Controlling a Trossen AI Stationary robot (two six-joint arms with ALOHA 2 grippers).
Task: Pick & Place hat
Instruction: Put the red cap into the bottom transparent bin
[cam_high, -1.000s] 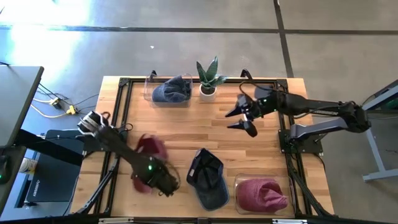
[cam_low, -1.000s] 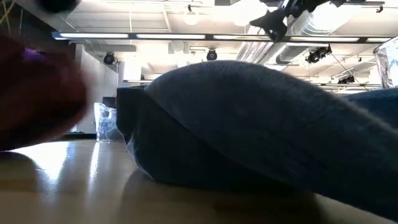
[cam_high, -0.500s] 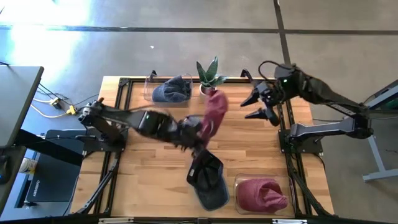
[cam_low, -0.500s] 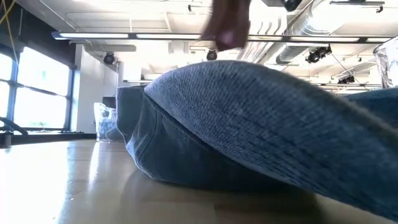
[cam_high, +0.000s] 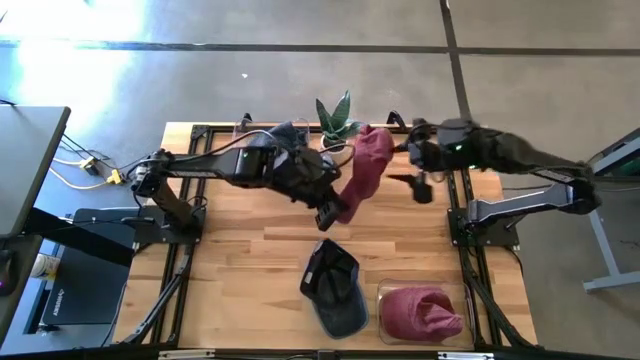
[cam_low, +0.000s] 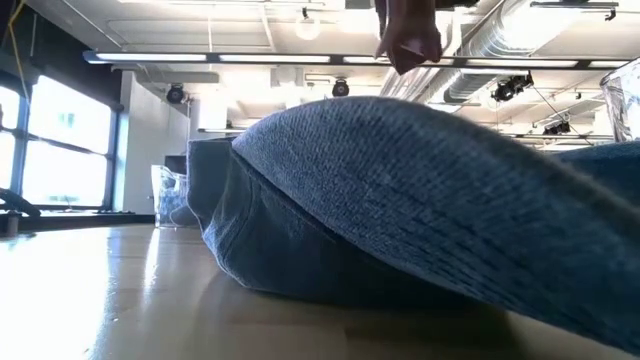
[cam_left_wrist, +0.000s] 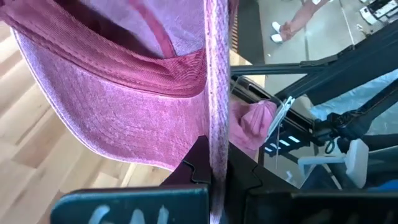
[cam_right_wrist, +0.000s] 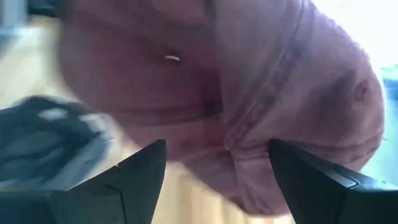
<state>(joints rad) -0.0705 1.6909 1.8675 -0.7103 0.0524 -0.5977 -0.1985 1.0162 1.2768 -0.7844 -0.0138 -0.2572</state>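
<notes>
Wooden planks make up the table (cam_high: 250, 245), which stands on a grey concrete floor. Above its middle, toward the far edge, the left gripper (cam_high: 330, 214) is pinched tight on the brim of a pink hat (cam_high: 364, 172) and holds it up in the air. The hat rises from that claw toward the far right, its crown ending just in front of the right gripper (cam_high: 408, 165). In the left wrist view the brim (cam_left_wrist: 217, 93) runs edge-on straight into the closed fingers, with the pink crown (cam_left_wrist: 118, 106) spreading off to one side.

The right gripper faces the hat with its fingers spread wide. In the right wrist view the two dark fingers (cam_right_wrist: 127, 174) stand well apart and the pink cloth (cam_right_wrist: 273, 106) fills the space beyond them; whether they touch it cannot be told.

Nearer the front edge than the left claw, a dark blue cap (cam_high: 332, 288) lies on the wood, and the low view is mostly filled by its denim crown (cam_low: 420, 200). Beside it to the right sits a clear box (cam_high: 385, 322) with another pink hat (cam_high: 420, 312) inside. Behind the left arm, at the far edge, a second clear box (cam_high: 243, 150) holds a blue hat (cam_high: 272, 142), next to a small potted plant (cam_high: 335, 120).
</notes>
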